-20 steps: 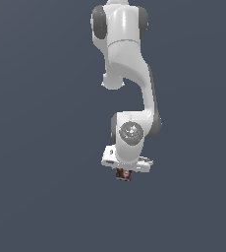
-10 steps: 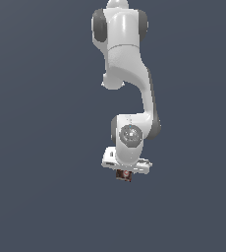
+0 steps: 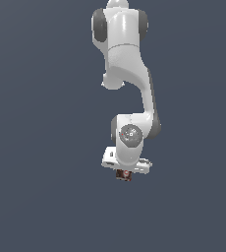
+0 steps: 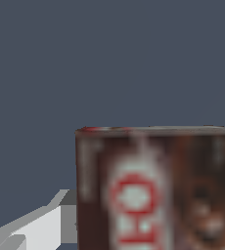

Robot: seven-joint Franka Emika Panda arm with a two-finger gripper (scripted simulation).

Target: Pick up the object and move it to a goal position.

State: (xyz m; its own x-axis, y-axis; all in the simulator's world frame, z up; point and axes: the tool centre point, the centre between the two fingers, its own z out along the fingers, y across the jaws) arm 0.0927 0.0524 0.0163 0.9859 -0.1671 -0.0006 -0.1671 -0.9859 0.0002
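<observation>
The object is a tiny dark brown box with a red and white label. It sits right under the white gripper, held at the fingers, which are mostly hidden behind the hand. In the wrist view the box fills much of the picture, with one white finger touching its side. The gripper is shut on the box. The arm hangs down from above in the exterior view.
Only a plain dark grey-blue background shows around the arm in both views. No table edge, container or other object is in sight.
The arm's upper links are in nearly the same place as before. The gripper stays shut on the box and has barely moved.
</observation>
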